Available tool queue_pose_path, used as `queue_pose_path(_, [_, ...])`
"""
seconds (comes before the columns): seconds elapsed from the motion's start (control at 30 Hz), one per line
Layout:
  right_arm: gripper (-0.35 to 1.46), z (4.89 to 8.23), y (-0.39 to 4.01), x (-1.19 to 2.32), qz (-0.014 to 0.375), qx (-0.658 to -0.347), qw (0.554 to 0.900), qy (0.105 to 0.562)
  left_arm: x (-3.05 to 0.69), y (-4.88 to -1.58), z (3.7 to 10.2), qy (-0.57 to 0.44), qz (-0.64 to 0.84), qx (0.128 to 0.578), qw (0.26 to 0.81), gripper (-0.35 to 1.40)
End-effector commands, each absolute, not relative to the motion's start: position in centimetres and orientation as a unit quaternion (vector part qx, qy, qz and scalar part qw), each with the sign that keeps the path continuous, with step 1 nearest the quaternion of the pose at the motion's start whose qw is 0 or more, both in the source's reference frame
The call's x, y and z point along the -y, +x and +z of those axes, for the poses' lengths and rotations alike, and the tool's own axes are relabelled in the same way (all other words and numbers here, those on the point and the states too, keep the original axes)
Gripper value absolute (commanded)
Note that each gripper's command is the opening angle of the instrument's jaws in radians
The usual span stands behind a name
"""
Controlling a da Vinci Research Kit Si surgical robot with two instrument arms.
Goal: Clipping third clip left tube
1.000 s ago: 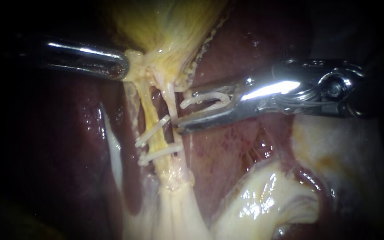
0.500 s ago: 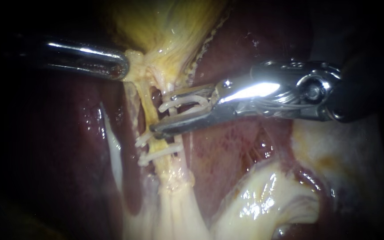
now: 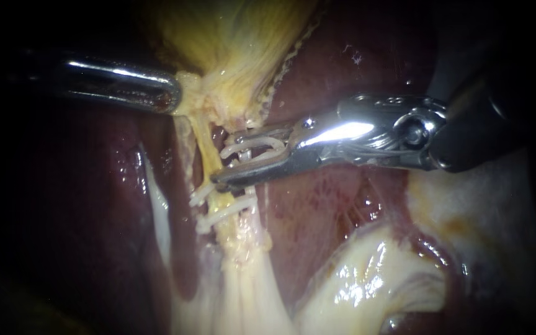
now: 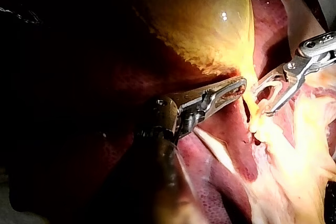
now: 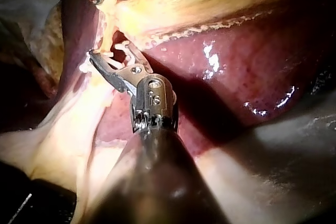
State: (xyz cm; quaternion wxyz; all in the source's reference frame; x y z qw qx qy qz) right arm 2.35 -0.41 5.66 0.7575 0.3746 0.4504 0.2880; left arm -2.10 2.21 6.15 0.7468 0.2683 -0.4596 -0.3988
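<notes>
Between the jaws of the right instrument (image 3: 222,156) sits a white clip (image 3: 252,146), its two legs curved and apart. The jaws grip it from both sides and stand a narrow way apart, not yet squeezed flat. Their tips only reach up to the left tube (image 3: 205,146), a thin yellow strand, so the tube still lies outside the clip's mouth. Just past the lower jaw, on the side away from the gallbladder (image 3: 237,37), two closed clips (image 3: 203,193) already cross the same tube, one close beside the other. Past the upper jaw, the left instrument (image 3: 172,93) has its jaws closed on the narrow neck of the gallbladder, holding the tube stretched. Dark red liver (image 3: 330,211) lies behind both instruments. Judging by this, the work is well along: two clips are on and the third is close to the tube but not yet around it. What is left is to bring it around the tube, squeeze it closed and free the jaws.
</notes>
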Motion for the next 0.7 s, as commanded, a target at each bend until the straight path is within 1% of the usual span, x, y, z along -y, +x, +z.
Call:
queue_pose_path(0.03, [0.47,5.68,2.37,0.41,0.288,-0.451,0.758,0.374,-2.21,-2.1,6.16,0.268,-0.399,0.458,0.748,-0.35])
queue_pose_path(0.2, [0.47,5.73,2.45,0.39,0.29,-0.452,0.757,0.372,-2.21,-2.1,6.16,0.268,-0.399,0.458,0.748,-0.35])
queue_pose_path(0.3, [0.47,5.76,2.51,0.37,0.293,-0.464,0.749,0.372,-2.21,-2.1,6.16,0.268,-0.399,0.458,0.748,-0.35])
queue_pose_path(0.43, [0.47,5.81,2.58,0.34,0.297,-0.487,0.731,0.374,-2.21,-2.1,6.16,0.268,-0.399,0.458,0.748,-0.35])
queue_pose_path(0.57, [0.47,5.83,2.62,0.34,0.292,-0.5,0.714,0.393,-2.21,-2.1,6.16,0.268,-0.399,0.458,0.748,-0.35])
queue_pose_path(0.6, [0.46,5.83,2.64,0.34,0.283,-0.505,0.705,0.409,-2.21,-2.1,6.16,0.268,-0.399,0.458,0.748,-0.35])
queue_pose_path(0.7, [0.45,5.83,2.69,0.34,0.273,-0.518,0.692,0.422,-2.21,-2.11,6.16,0.268,-0.399,0.458,0.748,-0.35])
